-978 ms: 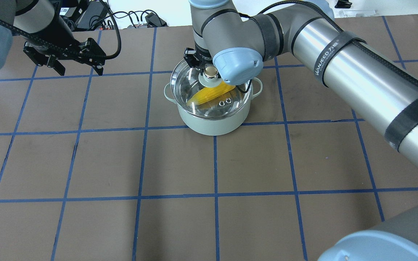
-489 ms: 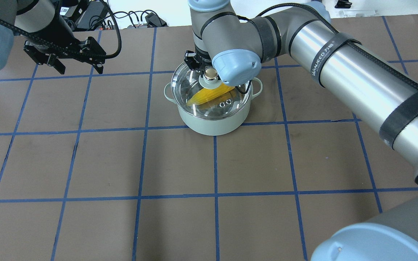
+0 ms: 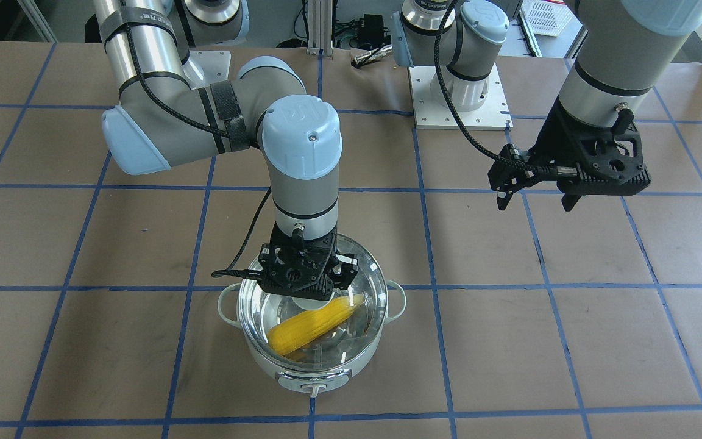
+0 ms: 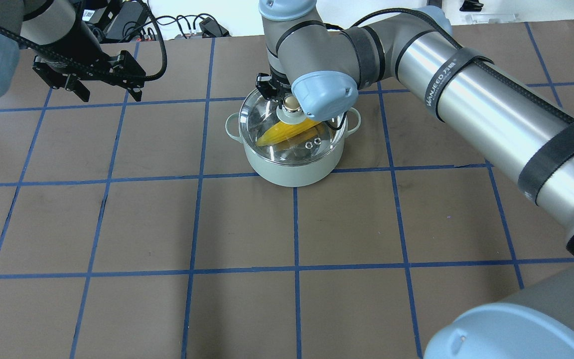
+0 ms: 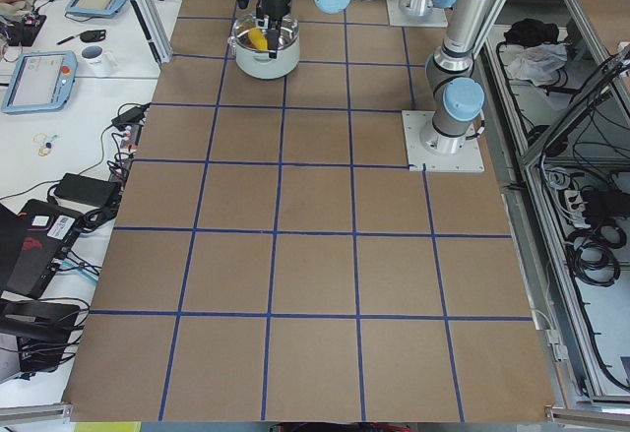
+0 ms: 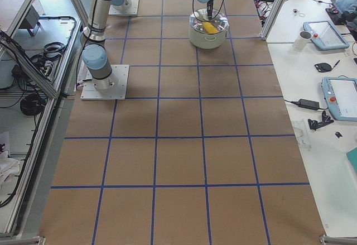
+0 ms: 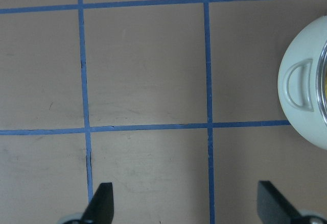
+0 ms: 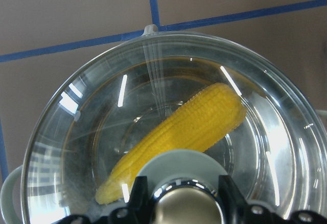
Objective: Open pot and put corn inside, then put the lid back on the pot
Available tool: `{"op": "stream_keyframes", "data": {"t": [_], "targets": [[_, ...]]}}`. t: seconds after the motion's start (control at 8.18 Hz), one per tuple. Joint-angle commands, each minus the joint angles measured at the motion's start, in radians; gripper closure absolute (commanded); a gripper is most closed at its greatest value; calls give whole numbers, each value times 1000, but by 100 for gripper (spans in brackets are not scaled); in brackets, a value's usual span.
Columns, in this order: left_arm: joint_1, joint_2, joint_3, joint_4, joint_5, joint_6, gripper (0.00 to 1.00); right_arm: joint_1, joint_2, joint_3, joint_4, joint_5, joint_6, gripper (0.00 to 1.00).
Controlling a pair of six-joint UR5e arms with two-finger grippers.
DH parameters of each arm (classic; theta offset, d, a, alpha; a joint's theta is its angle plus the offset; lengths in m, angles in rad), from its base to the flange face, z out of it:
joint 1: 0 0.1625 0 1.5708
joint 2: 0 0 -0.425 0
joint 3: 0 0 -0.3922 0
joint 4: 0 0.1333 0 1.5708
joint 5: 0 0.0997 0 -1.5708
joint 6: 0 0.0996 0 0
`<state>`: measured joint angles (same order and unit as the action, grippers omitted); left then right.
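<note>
The mint-green pot (image 4: 292, 167) stands on the table, its control knob (image 3: 312, 385) toward the far side. The yellow corn (image 4: 287, 133) lies slanted inside it, also seen in the front view (image 3: 311, 326) and the right wrist view (image 8: 189, 132). The clear glass lid (image 4: 262, 117) rests on the pot's rim. My right gripper (image 4: 289, 103) points straight down over the pot, its fingers (image 8: 139, 196) closed on the lid's shiny knob (image 8: 184, 206). My left gripper (image 4: 111, 94) hangs open and empty above the table, left of the pot.
The pot's side handle (image 7: 299, 86) shows at the right edge of the left wrist view. Brown table with a blue tape grid (image 4: 197, 174). Cables and power bricks (image 4: 187, 25) lie beyond the table's far edge. The arm bases (image 3: 457, 91) stand on the robot's side.
My right gripper, holding the lid, has shifted slightly right and down. The lid now sits squarer on the pot's rim. The left arm has not moved.
</note>
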<state>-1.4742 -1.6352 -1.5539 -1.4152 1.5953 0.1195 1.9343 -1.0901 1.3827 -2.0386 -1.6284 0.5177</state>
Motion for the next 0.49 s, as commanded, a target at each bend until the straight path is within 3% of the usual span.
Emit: {"op": "stream_keyframes", "data": {"t": [0.0,0.37], "targets": [[0,1,1,-1,-1,2,0,0,1,7,0,-11,-7,68],[-2,2,1,1,-2,3,0,0,1,7,-11,-2,5,68]]}}
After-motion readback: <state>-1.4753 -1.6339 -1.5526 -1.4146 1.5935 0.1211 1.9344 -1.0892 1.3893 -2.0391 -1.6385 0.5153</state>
